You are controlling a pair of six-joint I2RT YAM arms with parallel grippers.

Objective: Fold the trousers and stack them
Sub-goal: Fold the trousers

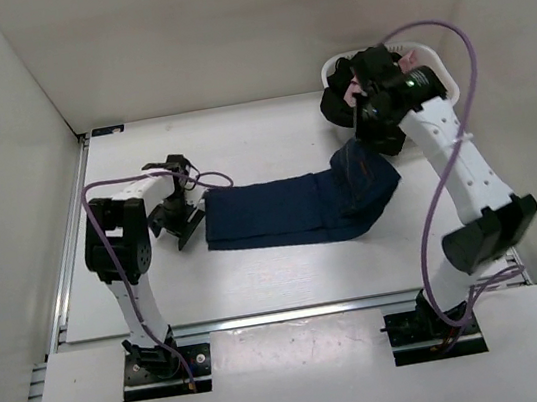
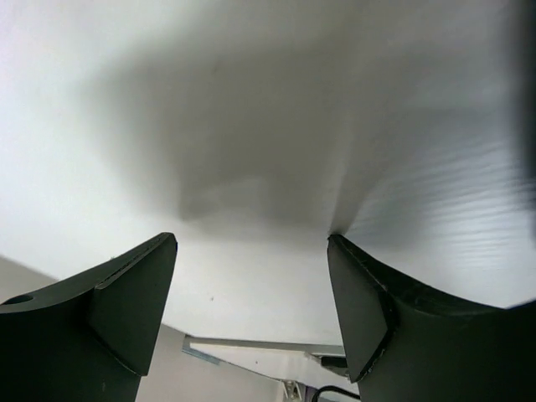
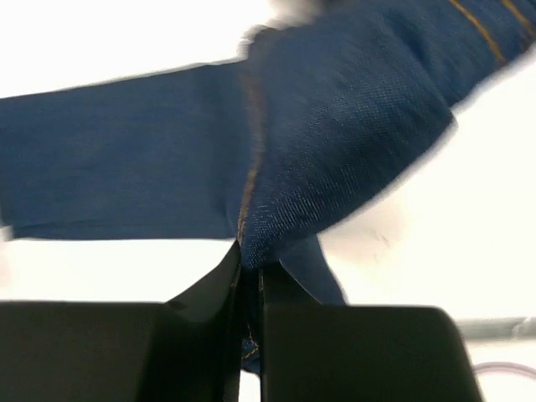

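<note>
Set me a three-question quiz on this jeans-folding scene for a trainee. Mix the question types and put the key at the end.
1. Short answer: is the left gripper open or shut?
2. True or false: the jeans lie wholly flat on the table.
3. Pick one: the right gripper pinches A) denim of the jeans, B) a sock, C) nothing.
Key: 1 open, with nothing in it. 2 false; the end nearest the basket is raised off the table. 3 A.
</note>
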